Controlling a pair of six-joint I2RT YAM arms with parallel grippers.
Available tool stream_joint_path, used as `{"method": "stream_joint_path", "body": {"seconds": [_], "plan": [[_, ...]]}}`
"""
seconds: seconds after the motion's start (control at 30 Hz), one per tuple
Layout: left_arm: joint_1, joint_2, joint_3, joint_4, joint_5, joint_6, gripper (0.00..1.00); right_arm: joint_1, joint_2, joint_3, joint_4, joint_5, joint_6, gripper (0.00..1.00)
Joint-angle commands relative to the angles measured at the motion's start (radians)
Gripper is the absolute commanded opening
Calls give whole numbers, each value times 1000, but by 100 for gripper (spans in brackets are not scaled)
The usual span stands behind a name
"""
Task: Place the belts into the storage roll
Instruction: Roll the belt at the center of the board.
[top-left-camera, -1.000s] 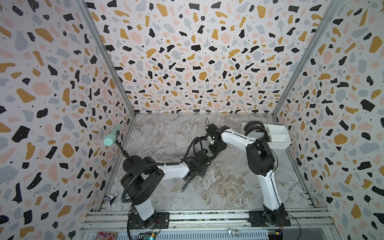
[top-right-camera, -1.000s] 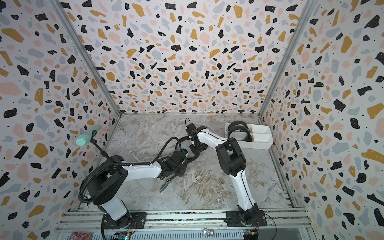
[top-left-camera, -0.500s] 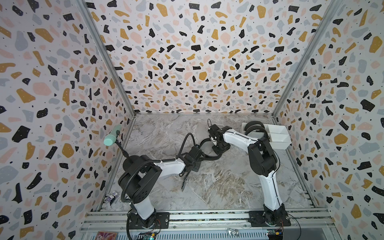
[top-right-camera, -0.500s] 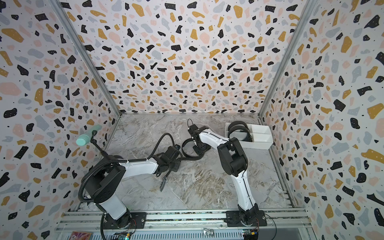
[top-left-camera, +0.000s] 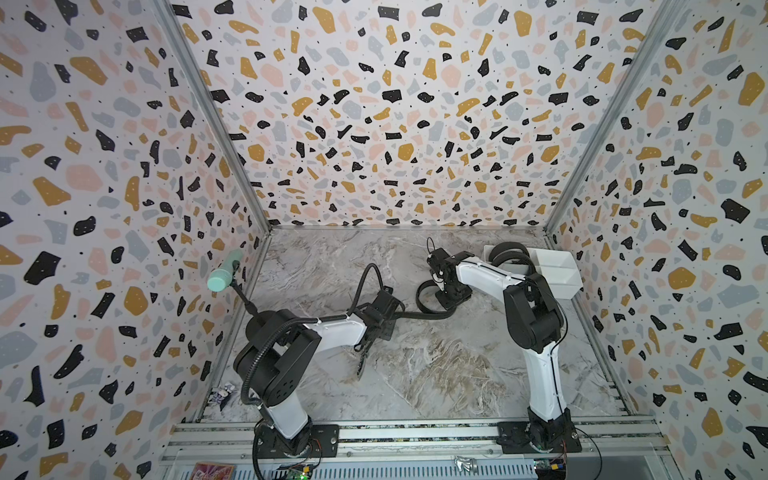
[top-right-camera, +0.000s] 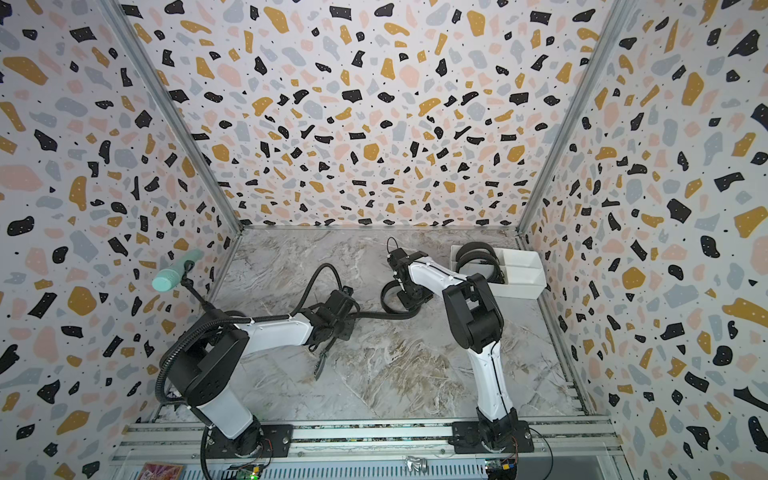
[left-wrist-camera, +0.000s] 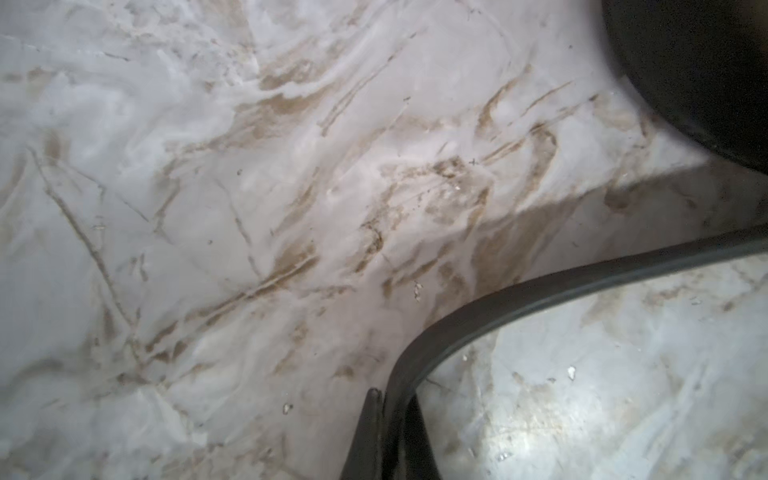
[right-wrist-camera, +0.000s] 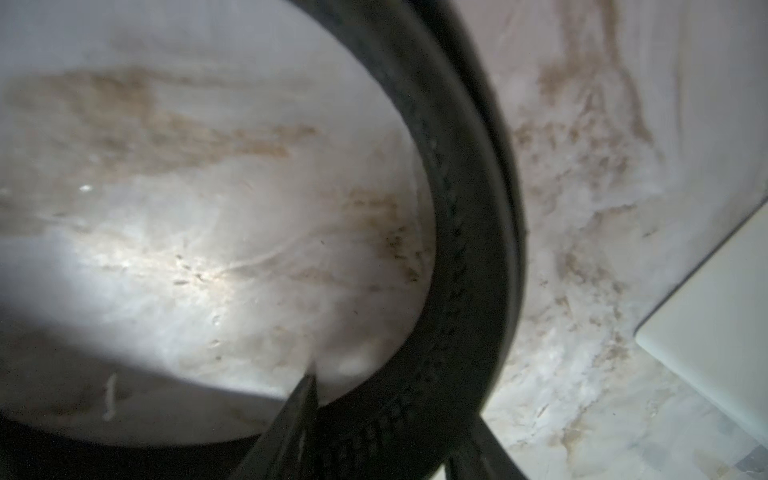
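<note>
**A:** Look at the left gripper (left-wrist-camera: 392, 411)! Its fingers are clamped flat on the belt (top-left-camera: 419, 316), with a short tail dangling under it toward the marble table (top-left-camera: 436, 374).

**B:** Yes, and from there the strap runs low across the middle of the table to the right gripper (top-left-camera: 451, 298).

**A:** Right there it curls into a loop on the surface. Up close, the band fills the whole gap between the right fingers (right-wrist-camera: 297, 411), one on each edge. I'd call that a grip on the belt too.

**B:** So one belt, held at both ends. Where's the storage roll (top-left-camera: 559, 277)?

**A:** Far right corner, against the wall, just beyond the right arm. Its near corner sits close beside that loop.

**B:** Anything in it?

**A:** The coiled belts (top-left-camera: 510, 257) are standing in the compartment nearest the centre. The others look white and bare from here.

**B:** And the held belt?

**A:** It's outside the roll, all of it out over the table.
</note>
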Motion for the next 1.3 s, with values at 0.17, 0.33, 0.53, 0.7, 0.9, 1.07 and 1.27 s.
{"method": "stream_joint_path", "body": {"seconds": [0.17,0.33,0.53,0.7,0.9,1.07,1.27], "plan": [[66,-21,-57,-134,-96,-32,0,-23,-31,-31,-70,26,-28,47],[68,-3,-41,-127,-77,-30,0,-20,-36,-61,-41,-19,-18,43],[68,12,-11,-134,-61,-15,0,-25,-110,-199,83,-77,38,32],[68,21,13,-154,-53,9,0,-37,-169,-286,169,-95,76,15],[68,30,30,-170,-53,27,10,-45,-174,-299,166,-66,69,0],[68,54,72,-193,-89,42,44,-46,-197,-322,154,-56,63,0],[68,117,190,-224,-155,80,79,-38,-243,-400,164,-97,61,0]]}}
